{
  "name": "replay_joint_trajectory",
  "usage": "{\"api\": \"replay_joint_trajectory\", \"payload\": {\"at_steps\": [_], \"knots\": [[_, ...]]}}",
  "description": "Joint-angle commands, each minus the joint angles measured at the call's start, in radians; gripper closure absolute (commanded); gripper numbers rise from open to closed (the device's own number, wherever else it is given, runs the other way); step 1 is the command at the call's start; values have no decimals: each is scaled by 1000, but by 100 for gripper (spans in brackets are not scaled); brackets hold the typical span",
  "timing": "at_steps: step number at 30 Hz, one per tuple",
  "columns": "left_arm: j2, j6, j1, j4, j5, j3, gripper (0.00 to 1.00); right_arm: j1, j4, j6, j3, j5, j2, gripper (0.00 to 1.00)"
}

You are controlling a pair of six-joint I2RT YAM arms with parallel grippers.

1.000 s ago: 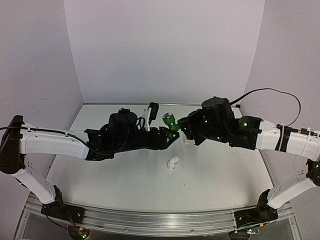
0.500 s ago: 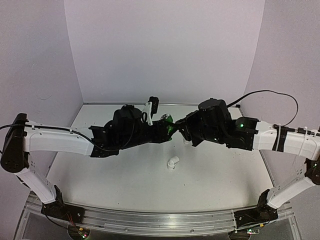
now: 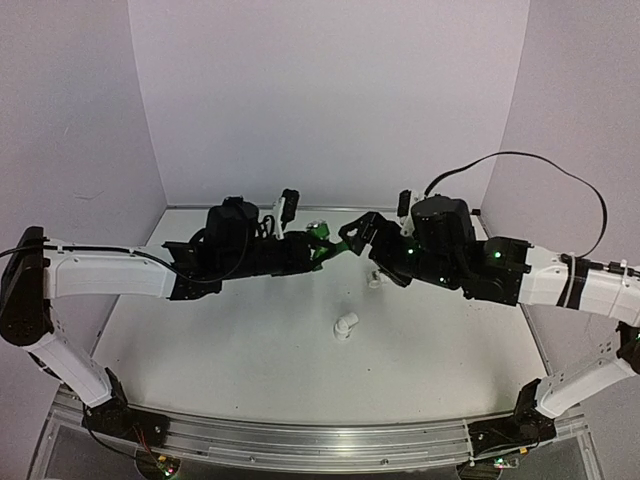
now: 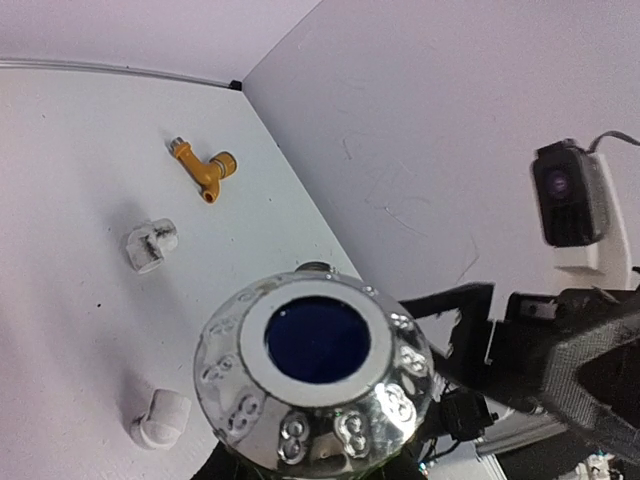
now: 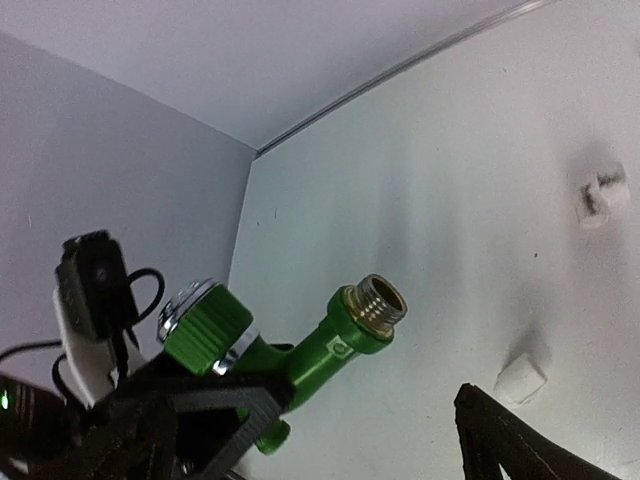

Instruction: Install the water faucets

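The green tap [image 5: 300, 355] hangs in the air above the table [image 3: 250, 340], clamped by its body in the left gripper [image 3: 316, 252] (its knob faces that wrist's camera). The right gripper [image 3: 355, 232] stands spread wide just beside it, holding nothing. The yellow tap [image 4: 203, 170] lies on the table near a wall.

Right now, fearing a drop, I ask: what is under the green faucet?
White table shows around the green faucet, held aloft; a white fitting lies aside. The left gripper and its jaws cover the spot straight below.
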Motion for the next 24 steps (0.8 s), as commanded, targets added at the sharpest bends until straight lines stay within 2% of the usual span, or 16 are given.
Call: {"api": "replay_joint_trajectory", "payload": {"at_steps": [1, 3, 6, 8, 12, 17, 22, 24], "knots": [[-119, -53, 72, 23, 379, -56, 100, -65, 7, -481, -16, -199, -97, 2], [-151, -28, 74, 23, 484, -71, 100, -177, 5, -495, -12, -465, -88, 2], [-184, -28, 76, 23, 552, -82, 100, -208, 2, -565, 27, -749, -49, 2], [-196, -35, 77, 23, 573, -78, 100, -208, 7, -595, 35, -875, -24, 4], [-223, -33, 77, 25, 594, -70, 100, -207, 46, -614, 25, -1035, -2, 16], [-220, -33, 76, 25, 604, -66, 100, -207, 192, -542, -31, -1123, -4, 35], [-204, -32, 76, 25, 637, -54, 100, -205, 201, -529, -29, -1119, 11, 60], [-204, -31, 77, 25, 641, -55, 100, -204, 207, -526, -28, -1111, 15, 74]]}}
